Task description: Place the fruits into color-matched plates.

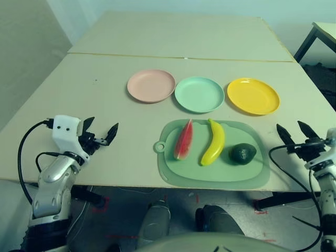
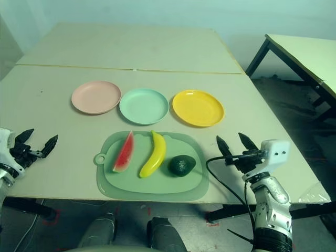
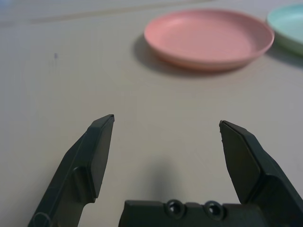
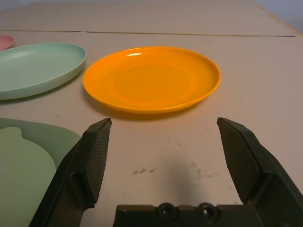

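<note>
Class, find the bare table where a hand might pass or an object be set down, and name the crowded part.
Bare table lies between the left gripper and the mat, between the right gripper and the mat, and beyond the plates. Crowded: the mat, with watermelon, banana and avocado side by side.

Silver forearms, white wrist housings, black cables, black two-fingered left pincer (image 1: 101, 132)

Left arm: reaching forward low over the table's left side, forearm angling up from below.
Left gripper (image 1: 101, 131): fingers spreading wide, holding nothing.
Right arm: mirroring it at the right edge.
Right gripper (image 2: 234, 144): gaping, gripping nothing.
</note>
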You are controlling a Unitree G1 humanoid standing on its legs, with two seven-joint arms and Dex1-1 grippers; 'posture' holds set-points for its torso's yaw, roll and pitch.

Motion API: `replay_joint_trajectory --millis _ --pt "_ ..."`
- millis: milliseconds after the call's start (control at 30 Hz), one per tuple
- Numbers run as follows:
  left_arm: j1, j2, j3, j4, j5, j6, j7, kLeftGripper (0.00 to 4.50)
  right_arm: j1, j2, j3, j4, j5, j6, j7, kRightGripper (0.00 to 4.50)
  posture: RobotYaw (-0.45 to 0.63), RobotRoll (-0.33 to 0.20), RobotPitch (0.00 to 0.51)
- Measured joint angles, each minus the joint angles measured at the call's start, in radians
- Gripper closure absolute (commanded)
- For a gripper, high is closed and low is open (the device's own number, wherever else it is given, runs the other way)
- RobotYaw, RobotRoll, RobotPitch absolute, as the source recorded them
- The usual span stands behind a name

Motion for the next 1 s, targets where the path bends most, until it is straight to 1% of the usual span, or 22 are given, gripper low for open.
replay_joint_trajectory --millis 33,167,333,433,533,633,700,767,833,867,900,933,967,1000 --pt "-0.002 0.000 0.000 0.002 0.000 -0.002 0.000 0.00 0.000 0.000 0.000 -0.002 0.000 0.000 0.000 0.02 0.16 0.000 0.091" --pt "0.001 -0.003 0.000 0.010 -0.004 -0.012 -0.003 0.00 0.001 -0.001 0.000 -0.007 0.000 0.008 -0.006 0.02 0.18 0.000 0.107" --pt "0.038 -0.018 0.000 0.003 -0.020 -0.017 -0.012 0.00 0.018 -0.015 0.000 -0.013 0.000 0.023 -0.002 0.02 0.18 0.000 0.123" --pt "0.057 -0.021 0.002 0.000 -0.026 -0.021 -0.013 0.00 0.025 -0.028 0.000 -0.013 0.000 0.027 0.004 0.02 0.17 0.000 0.127" --pt "0.068 -0.021 0.011 -0.001 -0.035 -0.024 -0.018 0.00 0.025 -0.054 -0.005 -0.008 0.000 0.027 0.005 0.02 0.16 0.000 0.119" --pt "0.068 -0.018 0.027 -0.001 -0.071 -0.033 -0.045 0.00 0.026 -0.083 -0.015 -0.004 0.004 0.027 0.014 0.02 0.14 0.000 0.112" --pt "0.068 -0.007 0.027 -0.005 -0.107 -0.039 -0.102 0.00 0.027 -0.118 -0.023 -0.004 0.011 0.027 0.033 0.02 0.12 0.000 0.111" --pt "0.068 0.011 0.022 -0.023 -0.158 -0.035 -0.180 0.00 0.028 -0.176 -0.026 -0.011 0.014 0.034 0.074 0.02 0.10 0.000 0.107" --pt "0.069 0.056 -0.006 -0.067 -0.235 -0.004 -0.302 0.00 0.027 -0.291 -0.024 -0.049 0.030 0.094 0.158 0.02 0.08 0.000 0.110" --pt "0.074 0.099 -0.029 -0.096 -0.267 0.018 -0.373 0.00 0.006 -0.355 -0.023 -0.073 0.049 0.148 0.195 0.02 0.07 0.000 0.111" --pt "0.077 0.131 -0.046 -0.119 -0.279 0.032 -0.422 0.00 -0.020 -0.399 -0.023 -0.093 0.070 0.193 0.218 0.02 0.06 0.000 0.111" --pt "0.083 0.183 -0.078 -0.145 -0.293 0.048 -0.494 0.00 -0.067 -0.467 -0.010 -0.111 0.098 0.284 0.254 0.02 0.04 0.000 0.109" --pt "0.085 0.216 -0.098 -0.167 -0.304 0.061 -0.544 0.00 -0.106 -0.525 -0.002 -0.131 0.120 0.350 0.283 0.02 0.03 0.000 0.109" --pt "0.084 0.233 -0.111 -0.180 -0.310 0.072 -0.577 0.00 -0.142 -0.568 0.008 -0.147 0.139 0.403 0.309 0.02 0.02 0.000 0.107"
